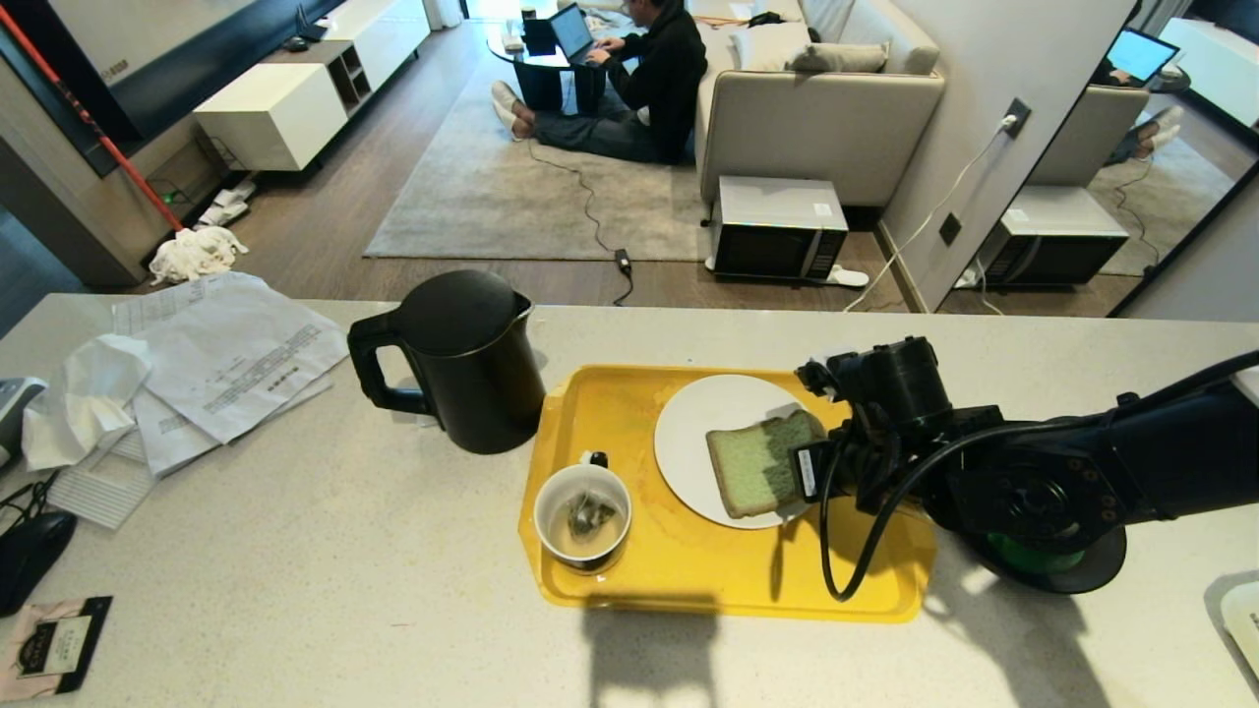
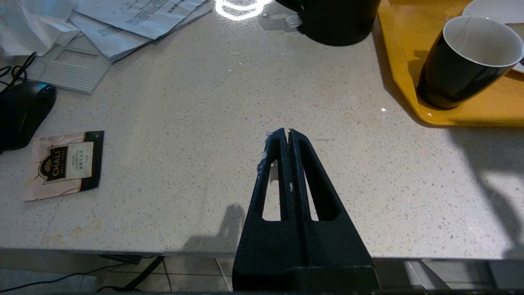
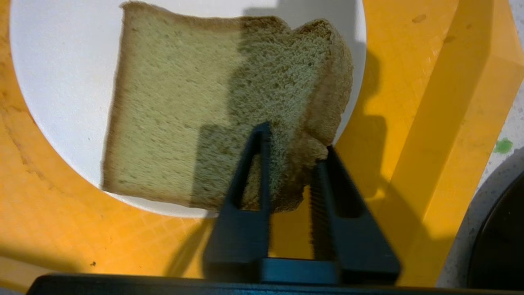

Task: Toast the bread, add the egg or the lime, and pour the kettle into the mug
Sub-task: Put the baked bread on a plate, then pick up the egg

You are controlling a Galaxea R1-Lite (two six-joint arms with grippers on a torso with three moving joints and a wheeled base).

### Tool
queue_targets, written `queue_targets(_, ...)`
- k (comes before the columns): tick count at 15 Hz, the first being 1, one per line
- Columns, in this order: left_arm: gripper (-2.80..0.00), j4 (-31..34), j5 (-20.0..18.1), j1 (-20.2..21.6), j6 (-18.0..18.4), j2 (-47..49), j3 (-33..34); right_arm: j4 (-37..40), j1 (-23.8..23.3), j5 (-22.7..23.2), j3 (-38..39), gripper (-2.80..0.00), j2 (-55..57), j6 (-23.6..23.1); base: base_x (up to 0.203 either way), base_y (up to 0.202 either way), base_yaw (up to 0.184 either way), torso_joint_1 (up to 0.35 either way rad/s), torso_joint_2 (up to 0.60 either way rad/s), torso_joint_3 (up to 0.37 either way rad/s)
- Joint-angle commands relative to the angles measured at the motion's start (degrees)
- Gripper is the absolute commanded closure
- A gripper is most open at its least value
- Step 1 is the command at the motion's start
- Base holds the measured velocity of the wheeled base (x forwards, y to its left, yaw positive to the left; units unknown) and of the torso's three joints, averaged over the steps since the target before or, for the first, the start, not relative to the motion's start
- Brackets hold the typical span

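Pale green bread (image 1: 759, 464) seemingly flat on white plate (image 1: 700, 418)

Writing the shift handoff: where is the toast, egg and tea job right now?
Done: bread is on the plate on the tray. In hand: right gripper straddles its edge, fingers parted. Left: no egg or lime is visible; the kettle stands beside the tray, and the mug holds a teabag.
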Motion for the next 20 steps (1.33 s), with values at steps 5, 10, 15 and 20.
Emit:
queue_targets(5,0.00,0.00,0.01,0.02,-0.01,0.05,0.00,-0.39,0.19,-0.31,0.50,-2.80,-0.23,-0.61,0.000,0.000,0.000,0.000,0.00,0.000)
queue_targets(10,0.00,0.00,0.01,0.02,-0.01,0.05,0.00,-0.83,0.19,-1.77,-0.02,-2.80,-0.64,-2.85,0.000,0.000,0.000,0.000,0.00,0.000)
queue_targets(15,0.00,0.00,0.01,0.02,-0.01,0.05,0.00,-4.09,0.64,-3.50,0.60,-2.80,-3.51,-5.25,0.000,0.000,0.000,0.000,0.00,0.000)
queue_targets(20,0.00,0.00,0.01,0.02,-0.01,0.05,0.00,-3.79,1.01,-4.32,5.30,0.00,-16.16,-8.78,0.000,0.000,0.000,0.000,0.00,0.000)
